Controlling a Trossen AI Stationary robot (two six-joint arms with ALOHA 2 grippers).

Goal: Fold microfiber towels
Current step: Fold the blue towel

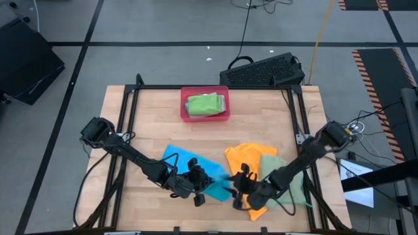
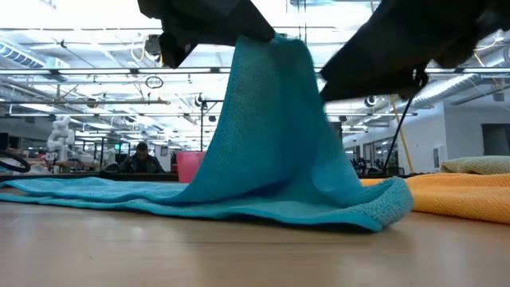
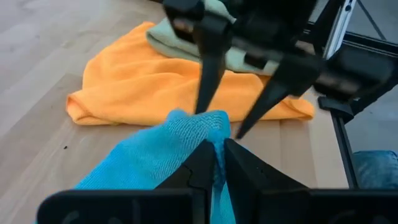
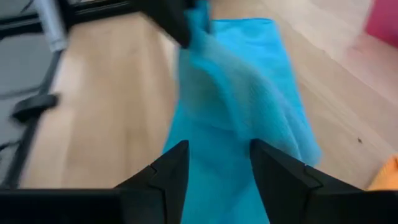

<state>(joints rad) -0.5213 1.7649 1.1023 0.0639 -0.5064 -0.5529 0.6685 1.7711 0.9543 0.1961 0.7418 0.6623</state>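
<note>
At the lower middle of the high view, the left gripper [image 1: 198, 188] pinches the raised peak of the soft bright blue microfiber towel [image 1: 175, 159], which trails toward the upper left across the tabletop [image 1: 150, 117], while the right gripper [image 1: 239, 193], jaws spread, faces that peak just beside it.

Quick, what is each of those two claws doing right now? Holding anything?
Left gripper: closed, pinching the raised fold of the blue towel.
Right gripper: open, holding nothing, with the blue towel just in front of its fingers.
</note>
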